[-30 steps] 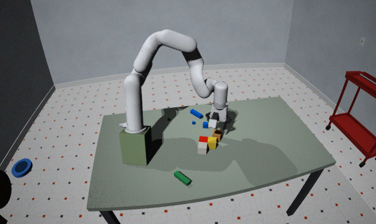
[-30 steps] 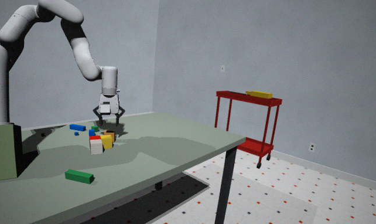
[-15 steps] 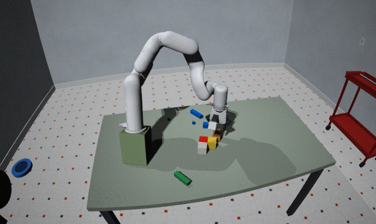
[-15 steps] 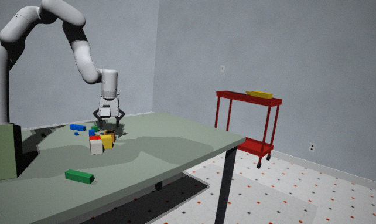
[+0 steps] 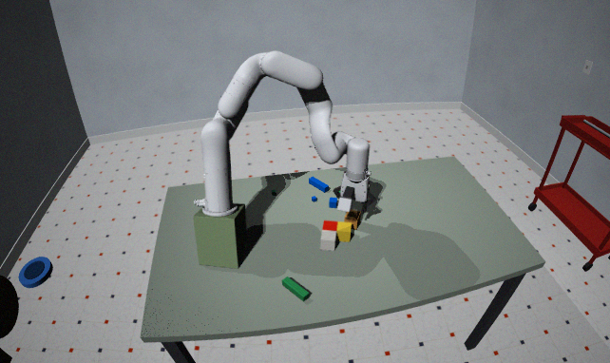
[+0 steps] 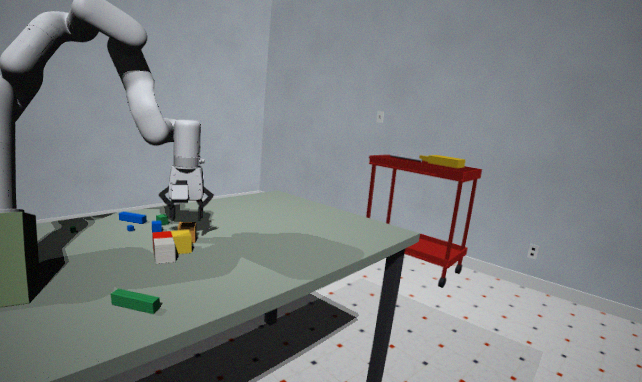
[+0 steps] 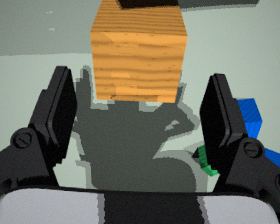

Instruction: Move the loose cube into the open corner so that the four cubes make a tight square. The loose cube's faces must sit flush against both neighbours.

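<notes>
Item: my gripper (image 7: 139, 88), jaws wide apart, holding nothing, hanging low over the table (image 5: 458, 228).

Item: loose wooden cube (image 7: 139, 50), on the table just ahead of my fingers, not between them.

Item: placed cubes, namely red cube (image 5: 330, 225), yellow cube (image 5: 344, 231) and white cube (image 5: 328, 239), set together in an L.

Status: wooden cube lies close by the yellow one; whether it sits flush in the open corner I cannot tell. Judged unfinished: final seating remains.
</notes>
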